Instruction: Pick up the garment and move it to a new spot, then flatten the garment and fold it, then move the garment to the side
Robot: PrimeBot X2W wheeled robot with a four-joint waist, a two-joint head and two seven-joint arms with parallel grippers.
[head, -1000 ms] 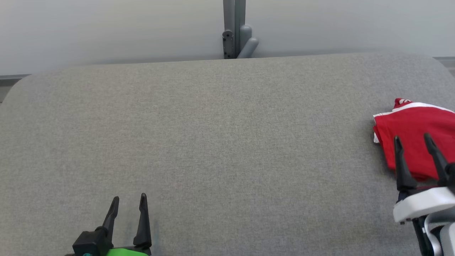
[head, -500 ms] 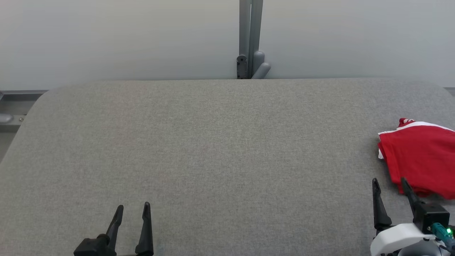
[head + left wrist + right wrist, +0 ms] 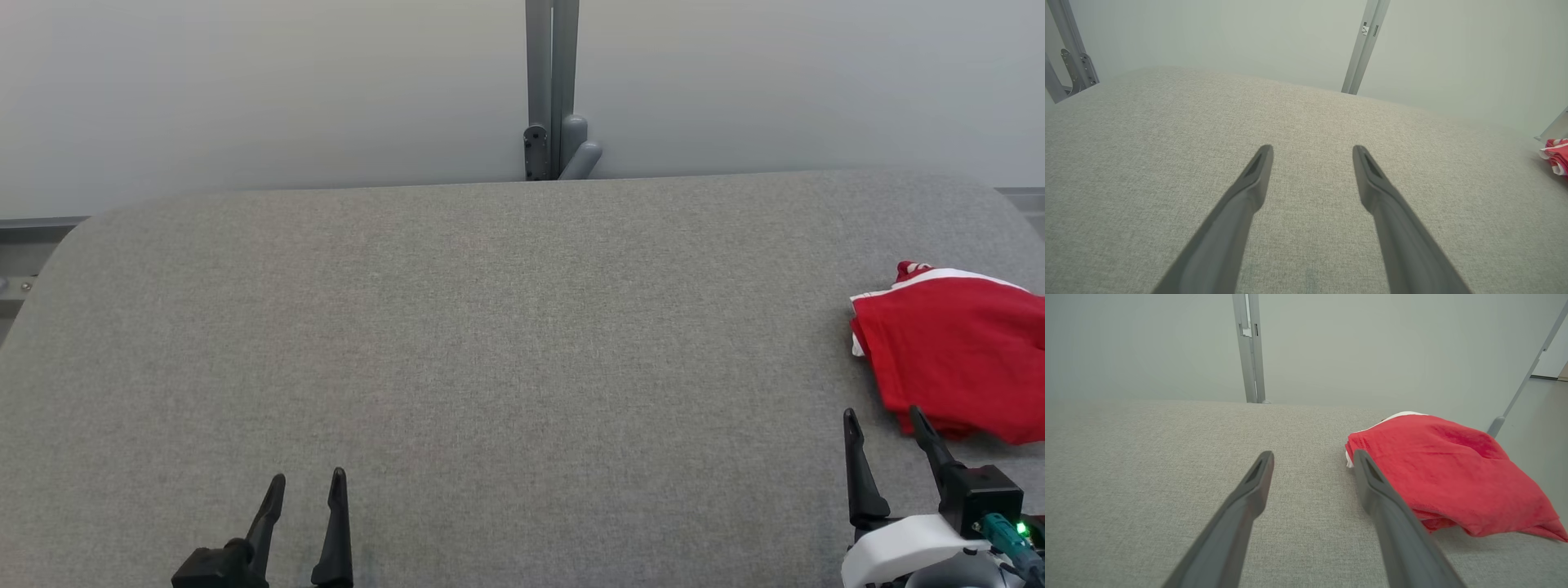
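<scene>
Lying folded, red garment (image 3: 951, 351) just beyond wide, empty right claw (image 3: 882, 412); left claw (image 3: 309, 475) wide, well apart.

Left end effector (image 3: 309, 475): ends in two long black fingers (image 3: 335, 531), slim, tapering to pointed tips; grows out of chunky black base block (image 3: 214, 565). Up close, fingers (image 3: 1249, 196) look matte dark grey, flat-sided, with shallow recessed slot near each tip.

Right end effector (image 3: 882, 412): same slim dark pair, same slotted tips. Joins rounded white housing (image 3: 898, 545). Carries square black box (image 3: 986, 496) at side, plus teal connector (image 3: 1000, 531) with small green light (image 3: 1020, 531) lit.
</scene>
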